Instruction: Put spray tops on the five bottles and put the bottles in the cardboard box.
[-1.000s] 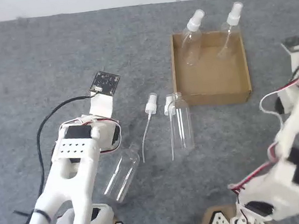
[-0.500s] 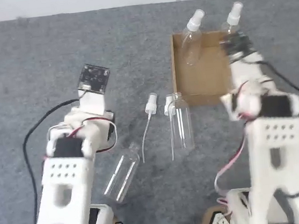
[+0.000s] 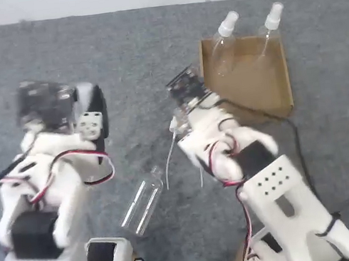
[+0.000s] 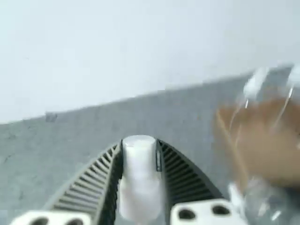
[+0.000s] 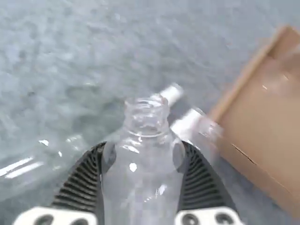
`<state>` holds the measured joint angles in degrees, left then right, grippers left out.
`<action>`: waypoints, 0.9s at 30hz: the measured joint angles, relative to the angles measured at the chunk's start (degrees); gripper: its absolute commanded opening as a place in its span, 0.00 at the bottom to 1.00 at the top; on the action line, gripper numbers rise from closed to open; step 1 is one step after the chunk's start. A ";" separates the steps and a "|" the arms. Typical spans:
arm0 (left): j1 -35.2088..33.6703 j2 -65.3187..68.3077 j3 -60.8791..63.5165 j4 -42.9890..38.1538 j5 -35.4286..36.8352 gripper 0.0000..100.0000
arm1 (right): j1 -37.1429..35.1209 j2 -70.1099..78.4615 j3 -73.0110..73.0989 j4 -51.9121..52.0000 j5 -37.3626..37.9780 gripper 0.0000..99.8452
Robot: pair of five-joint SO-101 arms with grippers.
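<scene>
Two bottles (image 3: 223, 50) in box (image 3: 246, 91) — two bottles (image 3: 142, 203) loose.

We've got one capped bottle (image 3: 223, 46) and a second capped bottle (image 3: 267, 38) leaning on the far wall of the cardboard box (image 3: 249, 90), sprayers poking over it. An uncapped bottle (image 3: 143, 201) lies sideways on the mat (image 3: 122, 61). A loose spray top (image 3: 173, 125) lies near the box. The right gripper (image 5: 144, 149) clamps an open-necked bottle (image 5: 143, 171), the left gripper (image 4: 139, 147) a white top (image 4: 138, 180).

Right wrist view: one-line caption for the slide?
Right gripper clasping an uncapped clear bottle; loose spray tops on the grey carpet and the cardboard box beyond.
</scene>
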<state>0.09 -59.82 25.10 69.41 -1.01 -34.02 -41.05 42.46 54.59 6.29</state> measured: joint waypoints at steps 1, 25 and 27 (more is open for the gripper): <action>-0.09 -0.09 -1.41 0.00 1.05 0.01 | -0.97 0.00 1.49 -2.29 -0.18 0.01; -0.18 -0.62 3.34 -24.09 24.35 0.01 | -16.44 -0.62 22.68 -36.40 -0.44 0.01; -0.18 -0.09 7.12 -27.25 24.35 0.01 | -16.44 -3.08 24.26 -36.57 -0.44 0.01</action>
<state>-0.09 -59.91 32.22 42.15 23.34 -50.46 -44.13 66.73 18.02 5.85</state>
